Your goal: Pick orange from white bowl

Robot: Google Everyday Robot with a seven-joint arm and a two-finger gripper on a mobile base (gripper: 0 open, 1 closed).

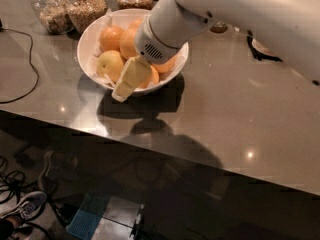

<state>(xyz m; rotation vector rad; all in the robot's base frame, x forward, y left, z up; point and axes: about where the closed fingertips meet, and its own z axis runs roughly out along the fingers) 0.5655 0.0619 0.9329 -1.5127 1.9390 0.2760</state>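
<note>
The gripper (125,87) hangs at the near rim of the white bowl (88,43), beside piled fruit (111,63)

Legible text, labels, brands, numbers, signs: none.
Surfaces checked: glass jars (86,9) at desk (240,109) rear, contents visible, no readable label; white bowl (86,36), plain; arm housing (170,24), vent grille only.
Tool (122,90): plain pale surface, positioned at near rim of white bowl, low against fruit pile.
</note>
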